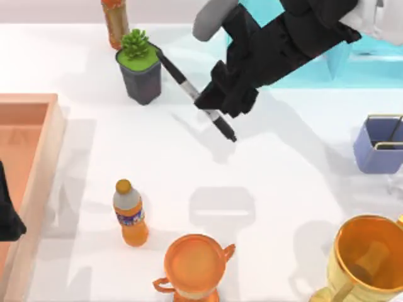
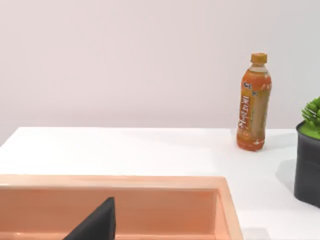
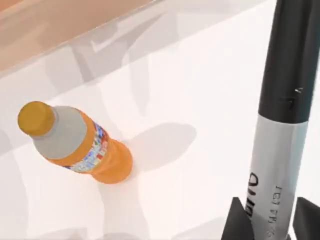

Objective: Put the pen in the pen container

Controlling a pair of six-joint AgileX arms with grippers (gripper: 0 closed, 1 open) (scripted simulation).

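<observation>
One right claw grips pen; pen container apparently well apart.

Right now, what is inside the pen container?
The pen container at the table's right edge holds no pen; part of its inside is cut off from view. The pen is gripped by the right gripper above the table.

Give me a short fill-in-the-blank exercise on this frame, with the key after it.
1. The right gripper is shut on the ____.
2. The pen container stands at the table's ____ edge in the top view.
3. The potted plant has a dark pot and ____ leaves.
4. The left gripper sits over the ____ tray.

Missing words: pen; right; green; orange
</observation>
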